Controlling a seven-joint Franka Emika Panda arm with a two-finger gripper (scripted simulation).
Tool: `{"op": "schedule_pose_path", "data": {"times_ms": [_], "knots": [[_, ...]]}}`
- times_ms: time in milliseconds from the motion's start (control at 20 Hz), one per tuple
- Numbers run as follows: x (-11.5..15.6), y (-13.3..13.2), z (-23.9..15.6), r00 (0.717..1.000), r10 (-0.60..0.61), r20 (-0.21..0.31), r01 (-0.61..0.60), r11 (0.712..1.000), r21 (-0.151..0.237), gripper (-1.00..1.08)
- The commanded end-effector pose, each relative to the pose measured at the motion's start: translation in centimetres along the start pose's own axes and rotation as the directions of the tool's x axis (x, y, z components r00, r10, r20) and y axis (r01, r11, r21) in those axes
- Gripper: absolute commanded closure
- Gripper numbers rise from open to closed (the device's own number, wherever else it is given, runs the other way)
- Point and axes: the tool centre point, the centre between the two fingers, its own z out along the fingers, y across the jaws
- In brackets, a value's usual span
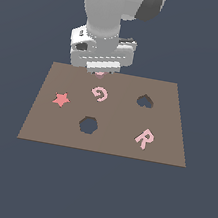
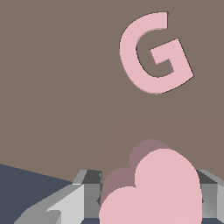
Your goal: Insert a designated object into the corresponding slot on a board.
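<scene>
The light-pink heart (image 2: 153, 188) sits between my gripper's (image 2: 151, 199) two grey fingers (image 2: 89, 192), which are shut on it. It hangs a little above the surface of the brown board. In the exterior view the gripper (image 1: 101, 72) is over the board's (image 1: 122, 128) far edge, left of centre, and only a sliver of the heart (image 1: 100, 74) shows under it. The dark heart-shaped slot (image 1: 144, 101) is open, toward the exterior view's right of the gripper and a little nearer.
A pink G (image 1: 99, 93) lies just in front of the gripper; it also shows in the wrist view (image 2: 129, 52). A redder star (image 1: 61, 99) lies on the exterior view's left, a dark hexagonal hole (image 1: 88, 125) near the front, and a pink R (image 1: 144, 138) at the front right.
</scene>
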Motion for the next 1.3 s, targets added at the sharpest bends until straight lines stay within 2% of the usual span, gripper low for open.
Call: {"op": "schedule_pose_path", "data": {"times_ms": [0, 300, 600, 900, 1250], "knots": [[0.2, -1.3, -0.1, 0.997, 0.077, -0.001, -0.077, 0.997, 0.000, 1.08], [1.0, -4.4, -0.1, 0.968, 0.252, -0.001, -0.252, 0.968, 0.000, 1.08], [2.5, -7.2, -0.2, 0.908, 0.420, -0.001, -0.420, 0.908, 0.000, 1.08], [4.5, -9.8, -0.3, 0.817, 0.577, -0.001, -0.577, 0.817, 0.001, 1.08], [7.4, -12.3, -0.4, 0.679, 0.735, 0.000, -0.735, 0.679, 0.001, 1.08]]}}
